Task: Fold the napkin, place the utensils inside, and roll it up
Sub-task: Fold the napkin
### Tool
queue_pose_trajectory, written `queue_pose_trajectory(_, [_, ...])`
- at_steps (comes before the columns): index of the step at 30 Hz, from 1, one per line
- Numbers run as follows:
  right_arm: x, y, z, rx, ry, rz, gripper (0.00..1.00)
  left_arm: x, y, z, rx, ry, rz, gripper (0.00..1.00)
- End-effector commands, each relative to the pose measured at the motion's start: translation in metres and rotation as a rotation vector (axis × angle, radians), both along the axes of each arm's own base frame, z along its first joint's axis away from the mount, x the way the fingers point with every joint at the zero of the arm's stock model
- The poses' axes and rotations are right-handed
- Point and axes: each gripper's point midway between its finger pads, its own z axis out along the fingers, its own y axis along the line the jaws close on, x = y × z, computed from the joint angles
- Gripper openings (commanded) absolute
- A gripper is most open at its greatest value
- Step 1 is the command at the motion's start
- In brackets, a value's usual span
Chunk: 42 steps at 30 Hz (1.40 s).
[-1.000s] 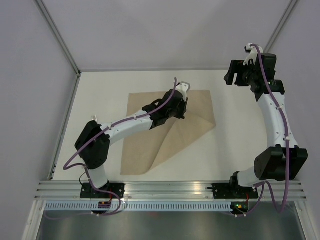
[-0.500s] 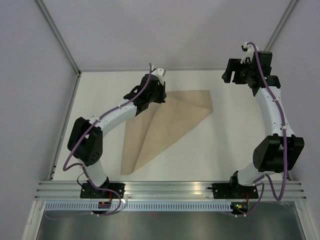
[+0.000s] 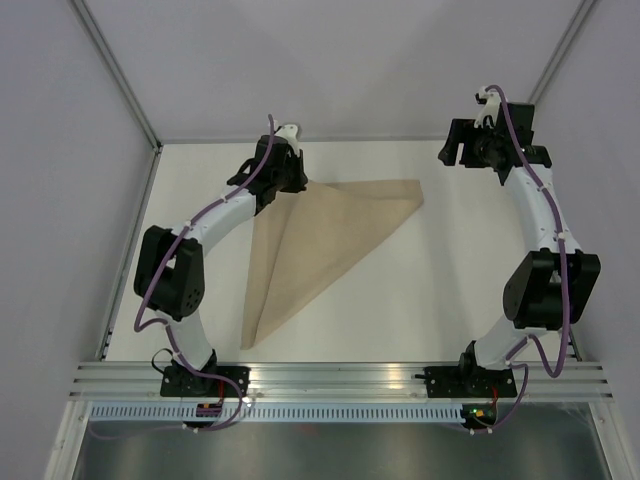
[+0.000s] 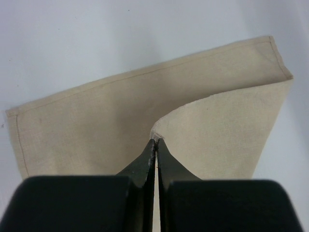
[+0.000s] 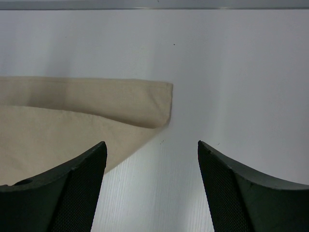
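The tan napkin [image 3: 320, 240] lies on the white table, folded over into a long triangle that points toward the near left. My left gripper [image 3: 297, 183] is above the far part of the napkin. In the left wrist view, the left gripper [image 4: 156, 141] is shut on a corner of the upper layer of the napkin [image 4: 96, 116]. My right gripper [image 3: 447, 156] hovers near the far right, open, just beyond the napkin's far-right corner. In the right wrist view, the right gripper [image 5: 151, 144] has nothing between its fingers, and the napkin [image 5: 72, 121] lies to its left. The utensils are out of view.
The white table [image 3: 470, 280] is bounded by a metal rail on the left [image 3: 130, 250], a back wall edge [image 3: 400, 139] and an aluminium rail at the near side [image 3: 340, 375] where both arm bases are bolted.
My left gripper has carried the napkin corner from the middle of the cloth toward the far left, laying the cloth over into a triangle. The right gripper has drifted slightly left.
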Motion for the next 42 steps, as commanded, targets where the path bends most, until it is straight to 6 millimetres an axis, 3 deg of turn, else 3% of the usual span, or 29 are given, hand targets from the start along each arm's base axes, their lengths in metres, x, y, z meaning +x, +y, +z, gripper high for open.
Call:
queue_pose_trajectory(1, [0.010,0.001,0.020,0.009,-0.058,0.001,0.81,0.013,0.005,0.013,-0.007,-0.030,-0.018,0.02])
queue_pose_trajectory(17, [0.018,0.008,0.001,-0.002,-0.028,0.031,0.81,0.035,0.043,0.018,-0.025,-0.035,0.059,0.02])
queue_pose_trajectory(42, [0.023,0.017,-0.014,-0.015,-0.004,0.051,0.80,0.046,0.081,0.002,-0.024,-0.003,0.137,0.02])
